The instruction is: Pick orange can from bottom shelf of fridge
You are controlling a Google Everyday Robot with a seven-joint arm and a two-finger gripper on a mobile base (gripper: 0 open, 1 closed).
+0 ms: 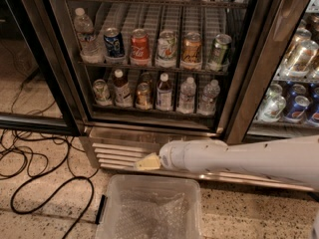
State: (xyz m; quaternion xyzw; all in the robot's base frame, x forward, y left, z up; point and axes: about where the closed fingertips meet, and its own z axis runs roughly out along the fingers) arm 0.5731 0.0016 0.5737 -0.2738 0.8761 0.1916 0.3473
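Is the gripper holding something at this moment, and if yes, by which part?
Nothing. The gripper is low before the louvred base, with no object in it; the orange can stands on the bottom shelf.

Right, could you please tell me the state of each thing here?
fridge door: open, swung left.
orange can: upright on the bottom shelf, not grasped.
green can: upright, shelf above.
bin: upright, lidless.
gripper: low before the louvred base, above the bin, away from the orange can.
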